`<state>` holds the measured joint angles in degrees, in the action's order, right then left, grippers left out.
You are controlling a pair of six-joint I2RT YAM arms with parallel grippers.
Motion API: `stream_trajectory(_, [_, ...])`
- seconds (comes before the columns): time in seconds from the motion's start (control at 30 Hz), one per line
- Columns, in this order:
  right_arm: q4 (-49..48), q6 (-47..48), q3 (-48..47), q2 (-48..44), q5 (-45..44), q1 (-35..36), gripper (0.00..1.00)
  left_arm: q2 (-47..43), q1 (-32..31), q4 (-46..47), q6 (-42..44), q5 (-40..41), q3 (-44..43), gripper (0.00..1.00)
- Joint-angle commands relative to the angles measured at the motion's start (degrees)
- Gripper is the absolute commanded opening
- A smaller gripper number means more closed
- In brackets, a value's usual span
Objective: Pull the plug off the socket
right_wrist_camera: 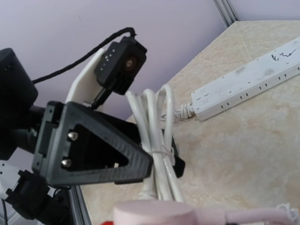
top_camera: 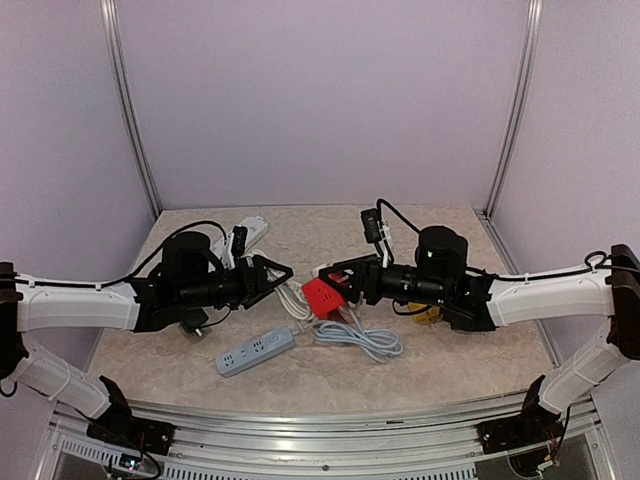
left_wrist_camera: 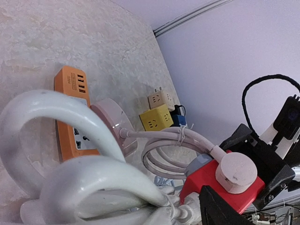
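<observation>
The red cube socket [top_camera: 322, 296] hangs well above the table in mid-scene, with my right gripper [top_camera: 340, 284] shut on it; its black fingers [left_wrist_camera: 274, 180] flank the cube [left_wrist_camera: 225, 190]. A round pink plug [left_wrist_camera: 236, 171] sits in the cube's face, and its pink cord [left_wrist_camera: 187, 136] runs off to a pink disc [left_wrist_camera: 110, 119]. A white plug [left_wrist_camera: 187, 212] enters the cube's side. Its coiled, tied white cable bundle [right_wrist_camera: 157, 136] leads to a white power strip [right_wrist_camera: 248, 86]. My left gripper [top_camera: 283, 283] is closing on that bundle, one finger [right_wrist_camera: 93, 150] on each side.
An orange power strip [left_wrist_camera: 70, 112], a yellow cube adapter [left_wrist_camera: 154, 118] and a beige one [left_wrist_camera: 161, 98] lie to the right of the socket. A pale blue power strip [top_camera: 255, 350] and a grey coiled cord [top_camera: 360, 338] lie near the front. The cell's walls stand close behind.
</observation>
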<state>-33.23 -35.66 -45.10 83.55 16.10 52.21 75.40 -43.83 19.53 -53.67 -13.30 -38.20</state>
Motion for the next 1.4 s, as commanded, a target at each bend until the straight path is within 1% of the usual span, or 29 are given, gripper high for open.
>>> stream_trajectory(0.0, [-12.39,-0.81,-1.16,-4.16,0.01,-0.44,0.0,1.94,-0.79,2.52,-0.03,-0.73,-2.4,0.63])
stream_trajectory(0.17, [-12.45,-0.98,-0.7,-3.9,0.33,-0.56,0.0,3.11,-1.08,2.93,-0.03,-0.69,-3.19,0.56])
stream_trajectory(0.3, [-12.42,-1.08,-0.31,-3.81,0.13,-0.6,0.0,3.43,-1.16,2.31,-0.15,0.03,-3.27,0.41])
stream_trajectory(0.5, [-13.55,-2.82,0.89,-3.35,1.07,-1.52,0.0,3.09,-1.17,0.52,1.63,1.25,-3.2,0.15])
stream_trajectory(0.57, [-13.3,-3.38,0.85,-3.03,1.36,-1.97,0.0,2.73,-1.17,-0.17,3.28,1.33,-3.28,0.09])
stream_trajectory(0.63, [-10.87,-3.58,0.23,-2.53,0.8,-2.42,0.0,2.2,-1.25,-1.12,5.17,1.26,-3.45,0.04])
stream_trajectory(0.7, [-5.61,-3.4,-1.23,-1.92,-0.53,-3.04,0.0,1.74,-1.25,-2.19,6.83,1.01,-3.63,0.0])
stream_trajectory(0.77, [0.75,-2.31,-3.33,-0.9,-2.32,-3.33,0.0,1.06,-1.25,-2.75,7.14,0.67,-3.56,0.0])
stream_trajectory(0.8, [3.93,-1.12,-4.4,-0.42,-3.54,-3.39,0.04,0.78,-1.11,-3.13,6.59,0.45,-3.48,0.0])
stream_trajectory(0.83, [6.15,0.36,-5.25,0.2,-4.22,-3.4,0.18,0.65,-0.7,-3.55,5.43,0.04,-3.39,0.0])
stream_trajectory(0.87, [7.75,1.5,-5.62,0.5,-4.91,-3.4,0.33,0.63,-0.27,-4.26,3.6,-0.25,-3.3,0.0])
stream_trajectory(0.9, [8.71,2.34,-5.68,0.63,-5.36,-3.41,0.45,0.76,0.4,-5.06,1.26,-0.47,-2.97,0.0])
stream_trajectory(1.0, [10.47,4.19,-5.16,0.29,-6.31,-3.35,0.71,1.58,2.39,-4.62,-4.3,-1.77,-0.8,0.0])
stream_trajectory(1.03, [11.11,4.8,-5.1,0.09,-6.42,-3.38,0.77,1.66,2.76,-3.88,-5.34,-1.7,0.04,0.0])
stream_trajectory(1.13, [13.75,6.13,-4.96,-0.81,-7.85,-3.33,0.88,1.86,3.7,-1.39,-7.84,-1.41,1.76,0.0])
stream_trajectory(1.2, [16.18,6.6,-4.78,-1.45,-9.34,-3.19,0.92,1.94,4.07,0.32,-9.05,-1.4,2.23,0.0])
stream_trajectory(1.3, [19.46,7.36,-4.86,-2.2,-9.88,-2.64,0.92,1.91,4.24,1.07,-9.88,-0.99,1.96,0.0])
stream_trajectory(1.37, [22.42,8.23,-5.46,-2.84,-12.52,-0.51,0.92,1.8,4.37,1.08,-10.55,-0.18,1.81,0.0])
